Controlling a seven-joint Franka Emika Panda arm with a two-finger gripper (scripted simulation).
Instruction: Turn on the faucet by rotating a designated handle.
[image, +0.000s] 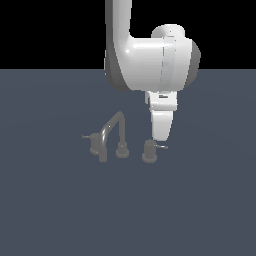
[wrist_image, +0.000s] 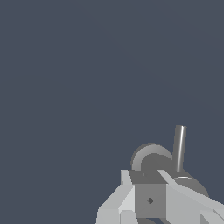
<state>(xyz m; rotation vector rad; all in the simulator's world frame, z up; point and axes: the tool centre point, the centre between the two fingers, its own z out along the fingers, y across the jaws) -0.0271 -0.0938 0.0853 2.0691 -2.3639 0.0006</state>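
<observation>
Faucet (image: 112, 136) sits on the flat grey floor (image: 50, 210). Handle (image: 149, 151) is at the exterior view's right end of it, lever pointing right. Gripper (image: 161, 138) hangs right above and just behind the handle, close; can't tell if fingers are open or holding anything. No containers visible.

The faucet (image: 112, 137) is dull grey all over, its handle (image: 149, 151) the same grey with a pale shiny lever tip (silvery in the wrist view). The arm (image: 150, 55) is glossy white over plain slate-blue ground (image: 50, 210).
</observation>
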